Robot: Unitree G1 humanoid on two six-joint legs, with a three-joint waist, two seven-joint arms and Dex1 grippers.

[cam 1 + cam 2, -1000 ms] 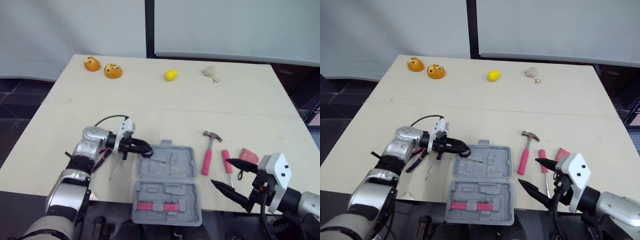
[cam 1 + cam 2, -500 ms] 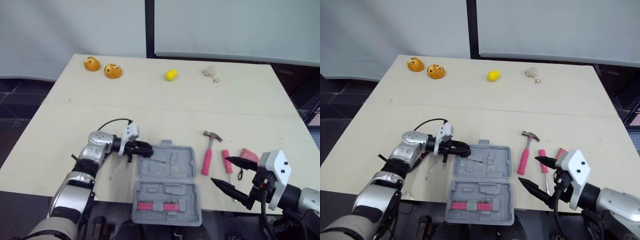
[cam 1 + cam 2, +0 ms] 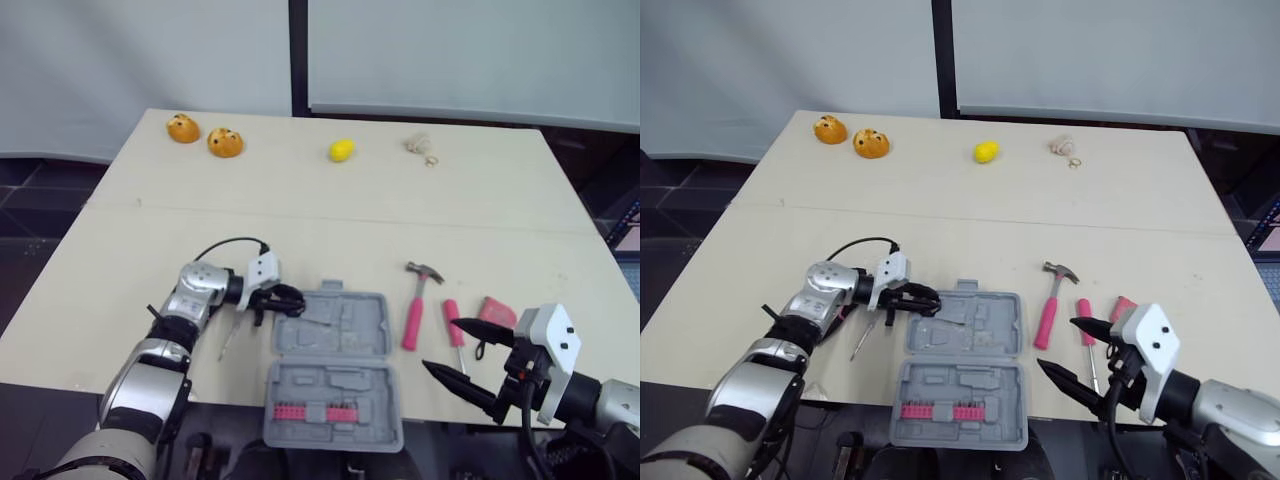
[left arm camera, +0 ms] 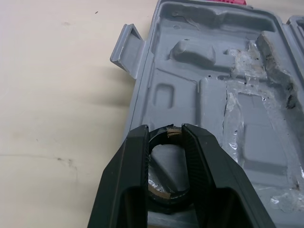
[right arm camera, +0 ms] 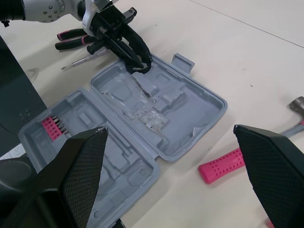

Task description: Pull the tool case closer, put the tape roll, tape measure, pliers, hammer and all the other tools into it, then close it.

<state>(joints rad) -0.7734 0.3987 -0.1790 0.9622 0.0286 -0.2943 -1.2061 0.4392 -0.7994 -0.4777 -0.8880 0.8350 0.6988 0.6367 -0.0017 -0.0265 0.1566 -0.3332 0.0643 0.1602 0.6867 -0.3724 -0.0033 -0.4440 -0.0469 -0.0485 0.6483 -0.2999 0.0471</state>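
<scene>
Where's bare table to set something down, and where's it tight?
Free: the wide band of table between the far row (orange toys, lemon) and the tool case. Crowded: right of the case, hammer, pink screwdriver and open right pincer; left of it, left pincer holding the tape roll, by the pliers.

Tape roll [image 4: 160, 192]: mostly hidden btw the fingers [image 4: 128, 166] of the left gripper [image 4: 164, 131] clamped on it; only arcs of the ring show. Pliers [image 5: 71, 40], at 9 o'clock of the tool case [image 3: 335, 325]: handles only, jaws behind L arm. Screwdriver [image 3: 230, 340] next to them: handle end hidden under the gripper. Hammer [image 5: 223, 167]: head cut by R wrist view's edge. Red item [image 3: 497, 310] at 3 o'clock of case: partly behind right gripper [image 3: 440, 344], can't ID. Beige thing [image 3: 420, 144] at 1 o'clock, far side: too small to tell. Red bit strip [image 3: 310, 411]: bits too small to tell.
</scene>
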